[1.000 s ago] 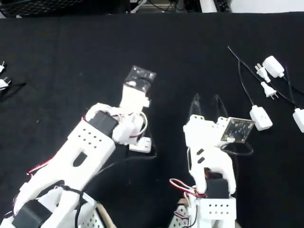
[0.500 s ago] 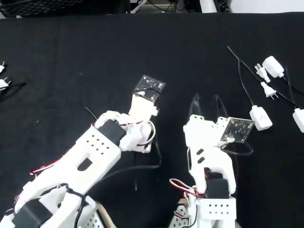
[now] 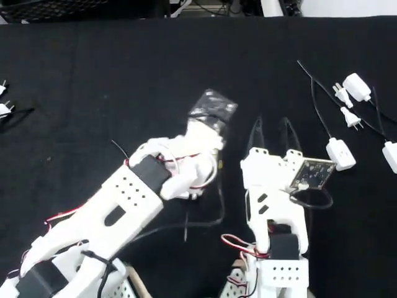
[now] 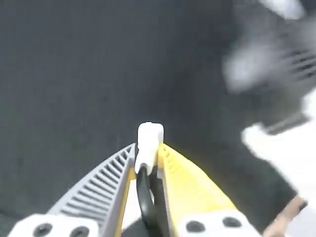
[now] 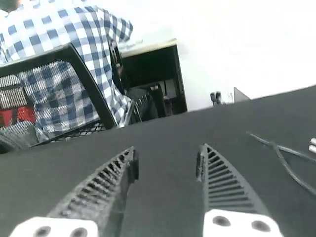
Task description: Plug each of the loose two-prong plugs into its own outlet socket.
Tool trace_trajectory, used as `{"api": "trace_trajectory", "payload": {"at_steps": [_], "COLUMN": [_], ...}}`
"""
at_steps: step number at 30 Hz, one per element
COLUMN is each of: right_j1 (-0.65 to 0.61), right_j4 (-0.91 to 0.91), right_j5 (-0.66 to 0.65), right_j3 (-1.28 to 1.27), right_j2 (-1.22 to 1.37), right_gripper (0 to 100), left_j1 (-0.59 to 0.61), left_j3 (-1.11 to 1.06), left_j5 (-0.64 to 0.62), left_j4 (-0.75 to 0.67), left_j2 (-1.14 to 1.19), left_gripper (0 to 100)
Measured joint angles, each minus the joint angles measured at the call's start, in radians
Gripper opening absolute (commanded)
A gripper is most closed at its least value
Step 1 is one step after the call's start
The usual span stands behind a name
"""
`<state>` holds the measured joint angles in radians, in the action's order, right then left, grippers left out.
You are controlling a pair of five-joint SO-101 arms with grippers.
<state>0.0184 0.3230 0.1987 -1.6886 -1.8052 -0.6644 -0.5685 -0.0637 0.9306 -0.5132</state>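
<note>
Holding a white plug (image 4: 149,138) clenched, the left fingers (image 4: 185,175) hover over the middle of the bench (image 3: 93,74), well apart from the sockets (image 3: 340,153). Right fingers (image 5: 219,177) are released. Nothing looks plugged in yet; everything remains.

A matte black tabletop (image 3: 93,68) ends before a bright white wall (image 5: 237,34); a black open-fronted cabinet (image 5: 148,74) stands behind it.

plug (image 4: 149,137) in left hand (image 4: 148,148), socket (image 3: 340,153) far right
</note>
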Motion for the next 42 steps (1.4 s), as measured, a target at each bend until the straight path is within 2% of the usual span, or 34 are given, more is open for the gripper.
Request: {"api": "trace_trajectory", "payload": {"at_steps": [4, 10, 15, 19, 24, 30, 34, 42], "right_j1": [0.003, 0.003, 0.005, 0.035, 0.023, -0.091, -0.161, -0.175], "right_j4": [-0.012, -0.012, -0.052, -0.081, -0.087, -0.087, -0.087, -0.077], "right_j5": [-0.049, -0.061, -0.061, -0.061, -0.023, 0.034, 0.04, 0.04], "right_j3": [0.0, 0.0, 0.0, 0.0, 0.0, 0.0, 0.0, 0.0], "right_j2": [0.0, 0.0, 0.0, 0.0, 0.0, 0.0, 0.0, 0.0], "right_gripper": [20.1, 20.1, 20.1, 20.1, 20.1, 20.1, 20.1, 20.1], "left_j1": [-0.028, 0.002, 0.052, 0.044, 0.037, -0.009, -0.012, -0.028], "left_j3": [0.02, -0.044, -0.163, -0.25, -0.336, -0.41, -0.422, -0.428], "left_j5": [0.212, 0.45, 0.555, 0.66, 0.683, 0.684, 0.684, 0.683], "left_j4": [-0.166, -0.367, -0.451, -0.459, -0.46, -0.46, -0.46, -0.436], "left_j2": [0.0, 0.0, -0.068, -0.192, -0.371, -0.502, -0.537, -0.545], "left_gripper": [3, 3, 3, 3, 3, 3, 3, 3]}}
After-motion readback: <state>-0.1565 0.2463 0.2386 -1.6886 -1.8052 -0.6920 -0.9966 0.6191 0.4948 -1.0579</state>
